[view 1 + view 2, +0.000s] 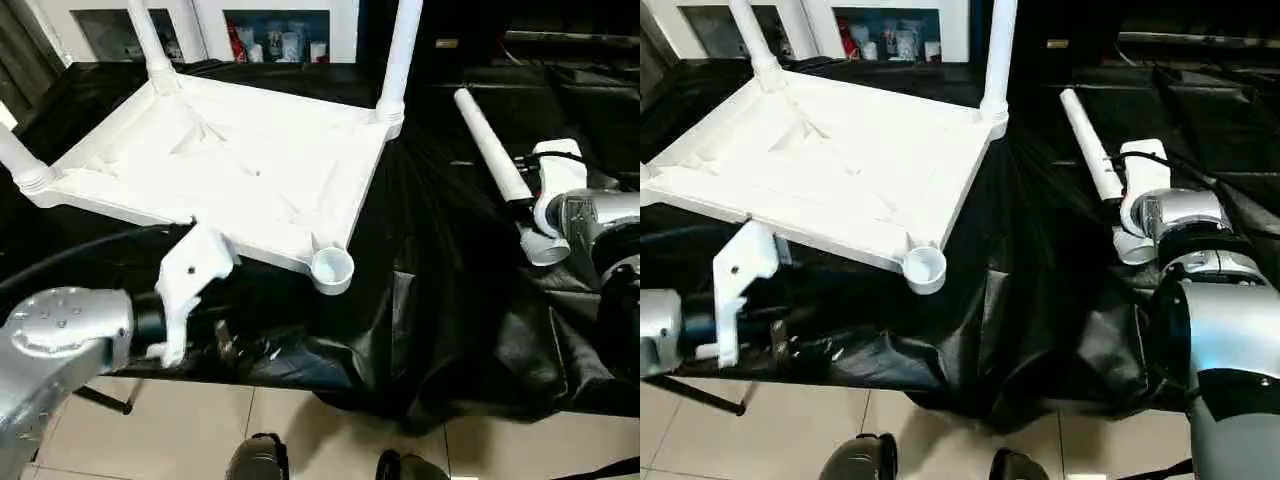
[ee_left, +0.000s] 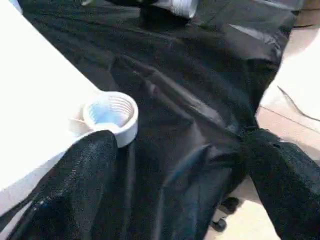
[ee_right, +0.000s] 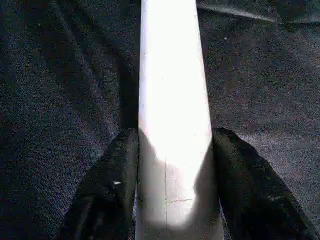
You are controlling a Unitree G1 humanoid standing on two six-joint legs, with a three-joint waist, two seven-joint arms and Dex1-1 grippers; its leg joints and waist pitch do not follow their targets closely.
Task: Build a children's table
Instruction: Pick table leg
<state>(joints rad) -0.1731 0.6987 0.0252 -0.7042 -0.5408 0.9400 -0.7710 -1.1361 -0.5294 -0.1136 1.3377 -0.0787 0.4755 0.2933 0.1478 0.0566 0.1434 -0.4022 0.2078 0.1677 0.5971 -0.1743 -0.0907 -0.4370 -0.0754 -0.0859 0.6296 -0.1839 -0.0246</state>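
The right tool grips a white leg lying on the black-covered table. The left tool, released, hovers just beside the tabletop's empty corner socket.

Three legs stand in the white tabletop, and each is cut short: the far left leg and far right leg run off the top of the frame, and the near left leg leaves by the left edge at mid-height. The loose leg at right has a short stretch near its lower end hidden behind the right tool's black fingers. In the right wrist view that leg runs out at both top and bottom. Small items behind the cabinet glass at top centre are too small to name. Two dark rounded shapes at the bottom edge are cropped and unidentifiable.
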